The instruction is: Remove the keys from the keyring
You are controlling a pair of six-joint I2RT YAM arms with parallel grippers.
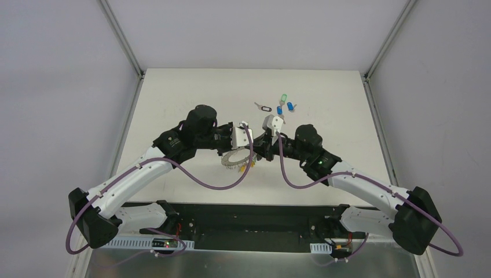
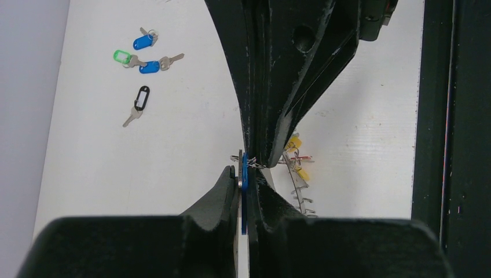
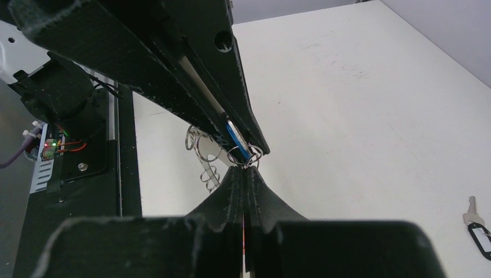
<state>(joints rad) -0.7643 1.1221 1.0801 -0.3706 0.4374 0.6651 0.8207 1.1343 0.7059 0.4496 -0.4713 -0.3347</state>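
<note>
The keyring (image 1: 233, 160) is a flat grey ring held well above the table between both arms; yellow-tagged keys (image 1: 244, 168) hang from it. In the left wrist view the keyring (image 2: 296, 182) is edge-on, with yellow tags (image 2: 294, 142). My left gripper (image 2: 244, 171) is shut on a blue-tagged key (image 2: 244, 176). My right gripper (image 3: 246, 170) is shut on the small wire ring (image 3: 250, 157) of that key, tip to tip with the left fingers (image 3: 231, 104). The blue tag (image 3: 236, 138) shows between them. Both grippers (image 1: 250, 145) (image 1: 262, 149) meet over the keyring.
Loose keys lie on the table behind the grippers: one with a black tag (image 1: 264, 108), one with a green tag (image 1: 284, 97) and two with blue tags (image 1: 280, 110). They also show in the left wrist view (image 2: 141, 98) (image 2: 123, 56). The black base rail (image 1: 243, 211) runs along the near edge.
</note>
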